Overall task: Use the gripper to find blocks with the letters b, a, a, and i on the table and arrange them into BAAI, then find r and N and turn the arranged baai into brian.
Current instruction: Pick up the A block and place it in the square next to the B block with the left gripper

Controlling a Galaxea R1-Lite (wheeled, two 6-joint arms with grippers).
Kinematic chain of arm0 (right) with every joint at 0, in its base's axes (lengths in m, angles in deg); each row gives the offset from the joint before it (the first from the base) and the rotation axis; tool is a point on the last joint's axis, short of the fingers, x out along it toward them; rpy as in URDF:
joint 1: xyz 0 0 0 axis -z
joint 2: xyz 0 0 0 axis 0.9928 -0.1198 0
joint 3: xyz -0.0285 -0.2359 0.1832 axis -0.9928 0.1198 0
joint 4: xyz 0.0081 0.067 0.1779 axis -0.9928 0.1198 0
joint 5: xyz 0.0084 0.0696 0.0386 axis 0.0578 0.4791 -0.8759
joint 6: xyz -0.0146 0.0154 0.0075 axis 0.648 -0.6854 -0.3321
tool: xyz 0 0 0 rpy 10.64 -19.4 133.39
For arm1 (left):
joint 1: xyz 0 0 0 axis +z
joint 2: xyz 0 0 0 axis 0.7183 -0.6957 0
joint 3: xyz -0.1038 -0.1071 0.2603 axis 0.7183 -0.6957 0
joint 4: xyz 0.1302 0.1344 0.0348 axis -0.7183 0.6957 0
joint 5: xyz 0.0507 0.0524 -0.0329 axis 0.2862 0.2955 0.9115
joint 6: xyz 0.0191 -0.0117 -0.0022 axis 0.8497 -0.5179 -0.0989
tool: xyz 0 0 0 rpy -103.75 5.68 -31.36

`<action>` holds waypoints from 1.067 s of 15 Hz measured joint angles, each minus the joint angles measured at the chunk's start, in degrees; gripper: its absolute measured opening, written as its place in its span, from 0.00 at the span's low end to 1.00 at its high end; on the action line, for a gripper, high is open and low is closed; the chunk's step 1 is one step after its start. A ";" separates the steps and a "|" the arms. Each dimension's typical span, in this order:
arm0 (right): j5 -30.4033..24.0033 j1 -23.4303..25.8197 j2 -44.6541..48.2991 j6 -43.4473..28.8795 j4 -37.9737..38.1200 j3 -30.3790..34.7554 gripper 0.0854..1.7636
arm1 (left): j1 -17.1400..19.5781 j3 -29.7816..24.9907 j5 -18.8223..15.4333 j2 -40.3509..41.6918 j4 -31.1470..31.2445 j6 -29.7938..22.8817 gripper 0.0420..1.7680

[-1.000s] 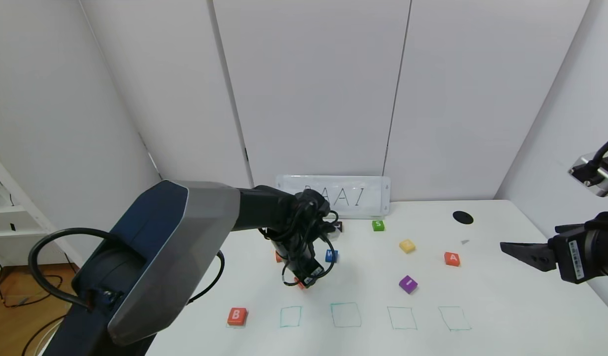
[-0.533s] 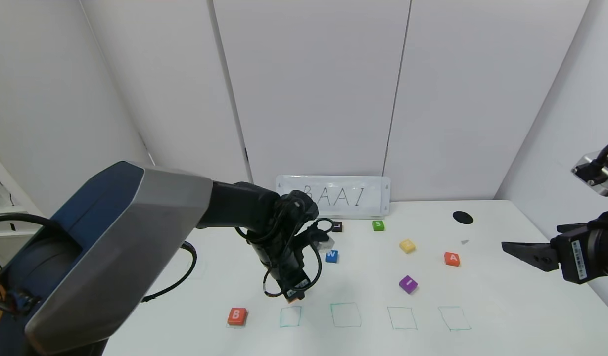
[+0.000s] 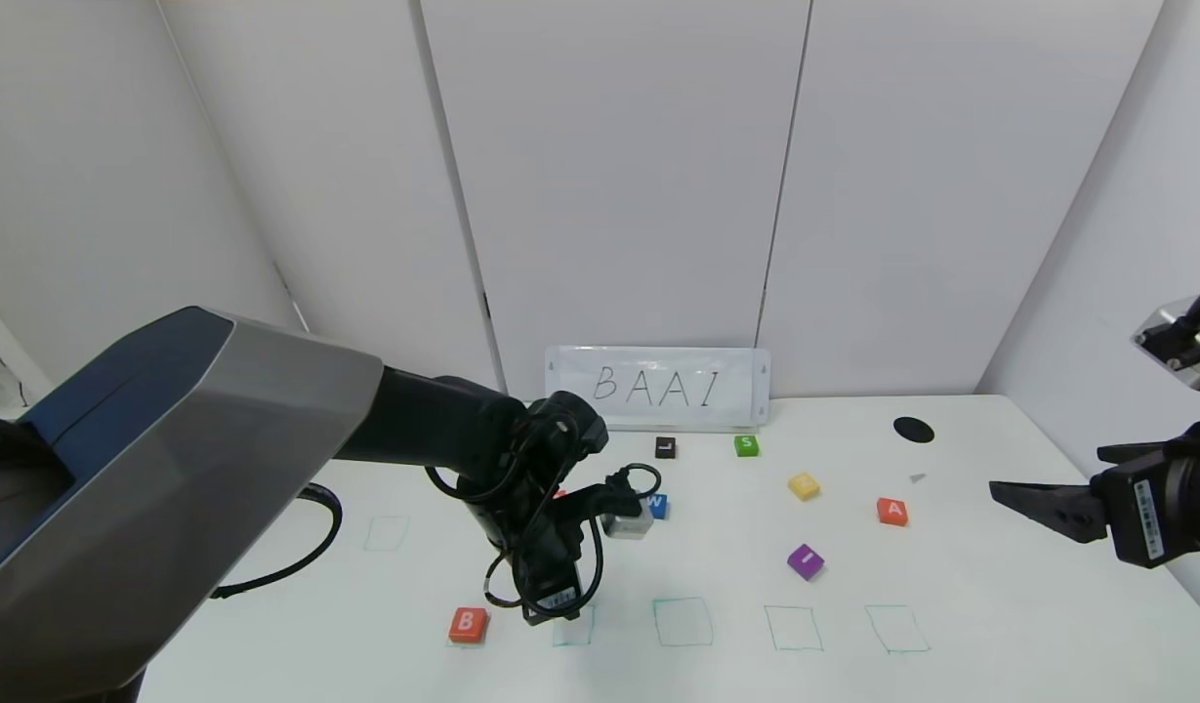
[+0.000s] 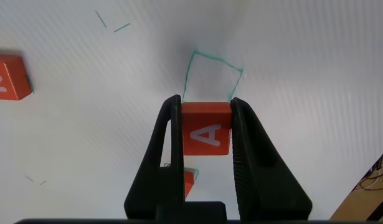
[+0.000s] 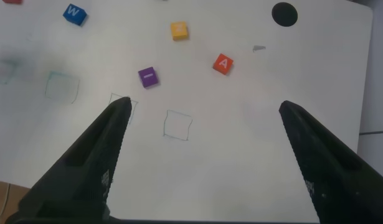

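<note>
My left gripper is shut on an orange-red A block and holds it just above the white table, at a green square outline next to the B block. In the head view the arm hides the held block. A second orange-red A block and the purple I block lie to the right. A sliver of another orange-red block shows behind the left arm; its letter is hidden. My right gripper is open and empty, above the table's right side.
Blue W, yellow, green S and dark L blocks lie mid-table. A BAAI sign stands at the back. Three more green outlines run along the front. A black spot is at back right.
My left arm has carried the A block from mid-table toward the front, down to the square beside the B block. The right arm has stayed put.
</note>
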State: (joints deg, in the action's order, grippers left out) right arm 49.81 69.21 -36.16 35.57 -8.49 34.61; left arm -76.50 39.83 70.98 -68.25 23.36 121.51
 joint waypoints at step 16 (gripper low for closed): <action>0.33 -1.60 -0.16 -0.09 -0.04 0.72 0.97 | -0.55 -4.47 -2.47 -1.18 -4.85 12.56 0.27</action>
State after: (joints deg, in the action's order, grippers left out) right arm 50.14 67.61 -36.32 35.48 -8.53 35.33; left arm -77.05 35.36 68.50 -69.43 18.51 134.06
